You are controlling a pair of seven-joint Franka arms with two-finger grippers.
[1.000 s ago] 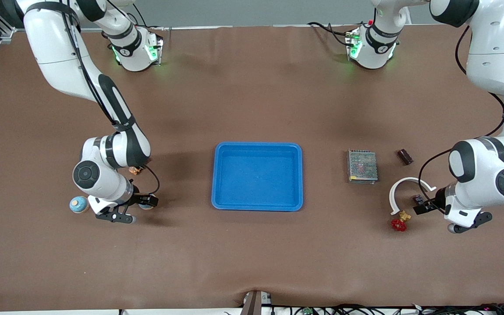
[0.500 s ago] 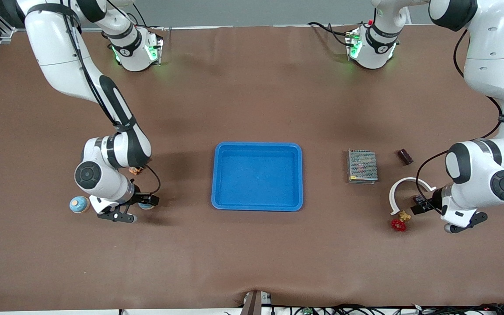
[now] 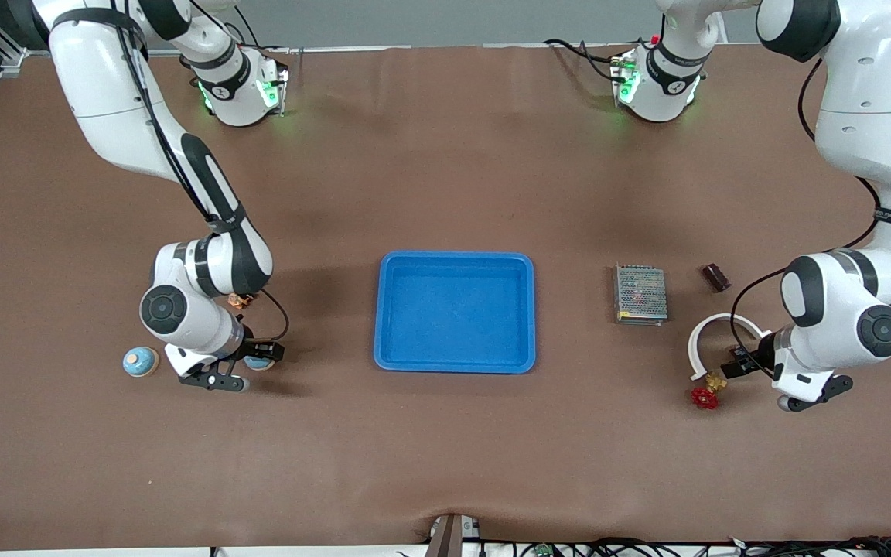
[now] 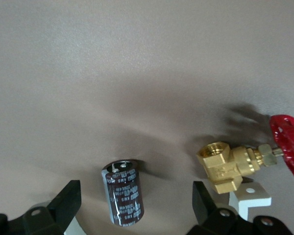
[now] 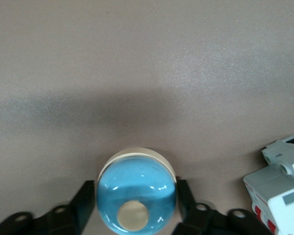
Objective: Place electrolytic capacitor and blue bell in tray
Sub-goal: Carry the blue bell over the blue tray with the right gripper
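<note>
Right gripper (image 5: 136, 208): fingers pressed against both sides of the blue bell (image 5: 136, 198), on the table. Left gripper (image 4: 136, 203): fingers spread apart, capacitor (image 4: 123, 192) lying between them, untouched. Tray (image 3: 454, 312): between both grippers, well apart.

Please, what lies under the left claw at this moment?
An electrolytic capacitor lies on the table under the left claw, between its open fingers. A brass valve lies beside it. In the front view the arm partly covers the capacitor.
</note>
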